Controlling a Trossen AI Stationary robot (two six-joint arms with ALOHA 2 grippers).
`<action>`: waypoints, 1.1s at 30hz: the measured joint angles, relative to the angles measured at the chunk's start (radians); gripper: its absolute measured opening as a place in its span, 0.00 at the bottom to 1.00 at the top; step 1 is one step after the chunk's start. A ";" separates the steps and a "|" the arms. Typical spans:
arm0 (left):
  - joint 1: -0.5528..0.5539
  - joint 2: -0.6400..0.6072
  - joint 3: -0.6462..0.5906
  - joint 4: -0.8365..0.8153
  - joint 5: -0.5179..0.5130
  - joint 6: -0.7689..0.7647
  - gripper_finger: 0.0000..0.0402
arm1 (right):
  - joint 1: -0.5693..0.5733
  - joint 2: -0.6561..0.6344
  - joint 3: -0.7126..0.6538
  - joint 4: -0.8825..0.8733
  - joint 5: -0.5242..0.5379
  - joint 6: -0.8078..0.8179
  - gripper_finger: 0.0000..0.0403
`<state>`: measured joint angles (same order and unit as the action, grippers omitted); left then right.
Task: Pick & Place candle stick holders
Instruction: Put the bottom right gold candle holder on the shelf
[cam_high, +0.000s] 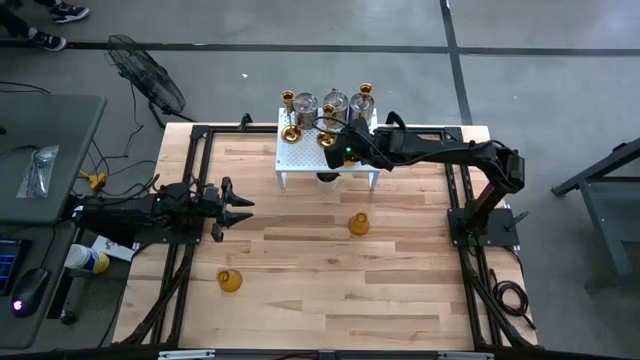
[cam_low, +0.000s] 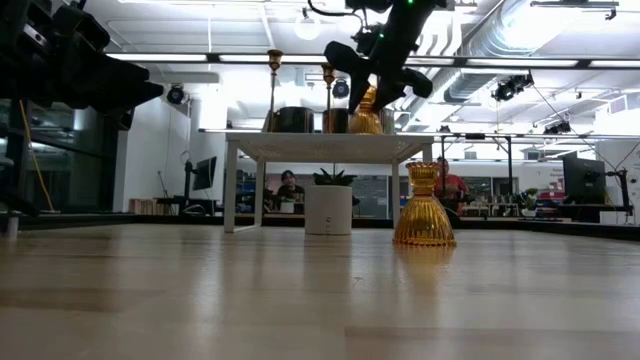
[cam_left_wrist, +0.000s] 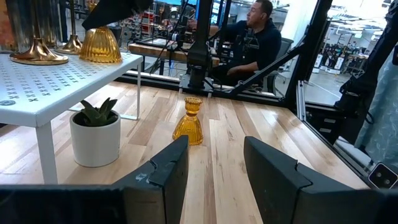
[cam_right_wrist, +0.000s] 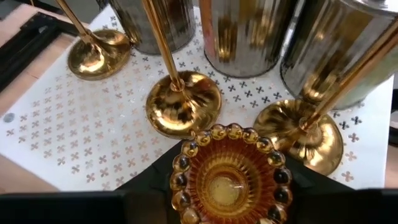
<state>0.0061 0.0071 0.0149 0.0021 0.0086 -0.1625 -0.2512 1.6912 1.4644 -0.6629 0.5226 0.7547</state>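
Observation:
A white perforated rack (cam_high: 300, 158) stands at the table's far middle. On it are slim gold candlesticks (cam_right_wrist: 183, 102) and silvery-grey jars (cam_right_wrist: 249, 31). My right gripper (cam_high: 333, 138) reaches over the rack and is part open around an amber holder (cam_right_wrist: 230, 177), which also shows in the low view (cam_low: 367, 115). Two more amber holders stand on their wide bases on the table, one at the middle (cam_high: 358, 224) and one at the near left (cam_high: 229, 280). My left gripper (cam_high: 240, 205) is open and empty at the table's left. My right gripper has the amber holder between its two fingers, one on each side of the beaded rim (cam_right_wrist: 180, 180). The fingers come from above, slanting down from the table's right side. The holder stands upright, its base (cam_left_wrist: 99, 57) low on the rack top or just over it.
A small white pot with a green plant (cam_left_wrist: 95, 134) stands under the rack. People sit in the room beyond the table (cam_left_wrist: 258, 37). Bare wood lies across the table's near half (cam_high: 340, 300).

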 joint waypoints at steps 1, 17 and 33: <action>0.000 0.000 0.000 0.000 0.000 0.000 0.38 | 0.000 0.001 0.000 -0.004 0.002 0.000 0.39; 0.000 0.000 0.000 0.000 0.000 0.000 0.38 | 0.000 -0.002 -0.001 -0.001 0.008 0.000 0.59; 0.000 0.000 0.000 0.000 0.000 0.000 0.38 | -0.005 -0.044 -0.001 -0.002 -0.003 0.001 0.59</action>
<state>0.0059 0.0069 0.0149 0.0019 0.0086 -0.1625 -0.2560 1.6470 1.4631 -0.6645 0.5193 0.7559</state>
